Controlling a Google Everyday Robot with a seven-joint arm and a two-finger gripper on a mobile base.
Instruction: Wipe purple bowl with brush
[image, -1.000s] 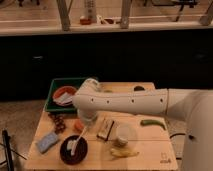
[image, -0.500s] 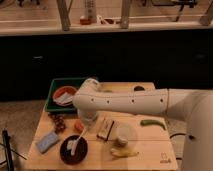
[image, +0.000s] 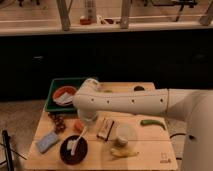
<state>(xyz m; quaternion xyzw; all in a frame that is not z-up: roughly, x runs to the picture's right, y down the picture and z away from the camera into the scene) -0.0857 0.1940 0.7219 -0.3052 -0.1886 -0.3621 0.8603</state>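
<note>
The purple bowl (image: 75, 152) sits near the table's front left. The brush (image: 76, 142) rests in it, pale head down inside the bowl and slim white handle slanting up to the right. My gripper (image: 87, 125) hangs from the thick white arm (image: 125, 102) just above and right of the bowl, at the handle's upper end. The arm does not hide the gripper.
A green tray (image: 52, 100) at the back left holds an orange-red bowl with white cloth (image: 64, 95). Around the bowl lie a blue sponge (image: 47, 142), a dark block (image: 105, 128), an orange item (image: 78, 125), a white cup (image: 124, 133), a banana (image: 125, 153) and a green pepper (image: 152, 123).
</note>
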